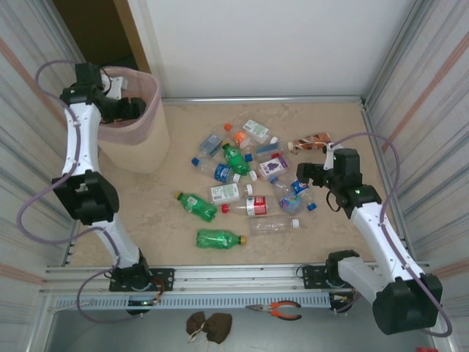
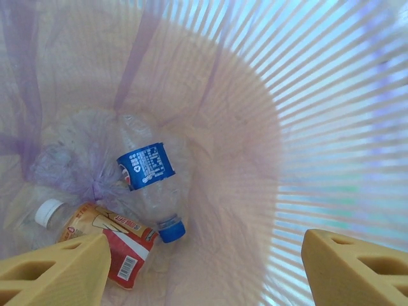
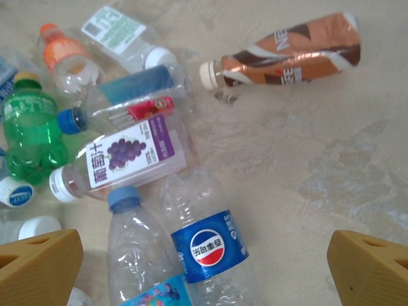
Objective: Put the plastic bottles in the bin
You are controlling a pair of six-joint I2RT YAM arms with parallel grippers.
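Left gripper [image 2: 204,268] is hanging spread, empty, over the bin [image 1: 139,150] (bottles [image 2: 148,169] lying inside); right gripper [image 3: 207,271] is hovering spread above more bottles.

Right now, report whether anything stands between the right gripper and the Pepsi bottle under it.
Nothing visible does. The right gripper, open, hangs over the Pepsi bottle. A blue-capped clear bottle lies close beside it and may crowd one finger.
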